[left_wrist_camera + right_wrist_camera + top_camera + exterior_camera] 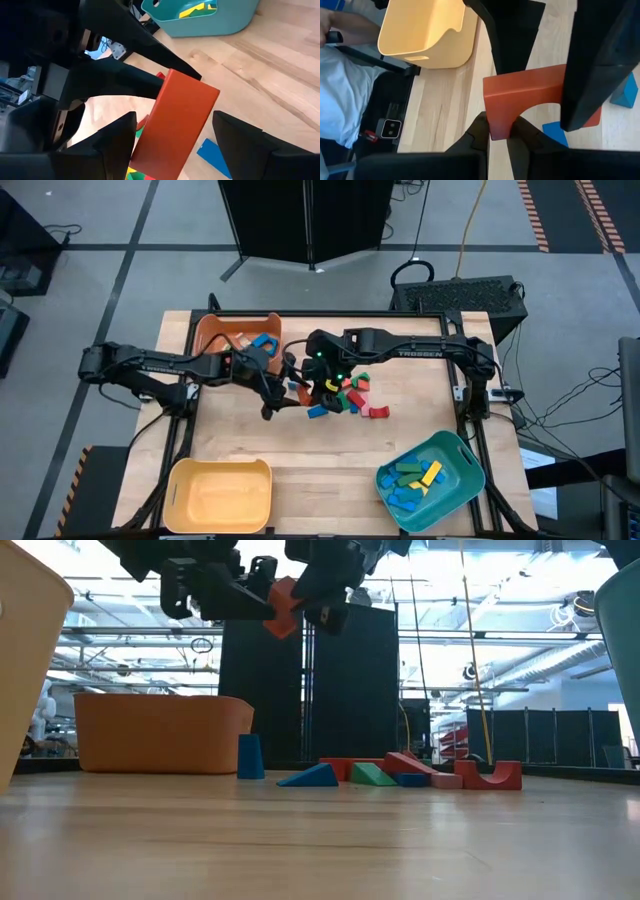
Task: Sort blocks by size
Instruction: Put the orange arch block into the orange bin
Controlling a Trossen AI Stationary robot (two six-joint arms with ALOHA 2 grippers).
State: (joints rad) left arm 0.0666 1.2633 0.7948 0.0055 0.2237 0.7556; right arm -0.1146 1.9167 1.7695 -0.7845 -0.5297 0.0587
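An orange-red arch block hangs high above the table, with my right gripper shut on it. My left gripper is open. Its two fingers stand on either side of the same block, and bare table shows between the block and one finger. I cannot tell whether the other finger touches it. A loose heap of red, green and blue blocks lies on the table's middle below the grippers. A blue block stands upright to the left of the heap. My right gripper pinches one leg of the arch between its two fingers. They come slanting down from the table's right side. The arch is lifted clear of the table, and its hollow faces back toward the gripper.
An orange bin holding a few blocks stands at the far left. A yellow bin is at the near left. A teal bin with blue, yellow and green blocks is at the near right. A person in white is beside the table.
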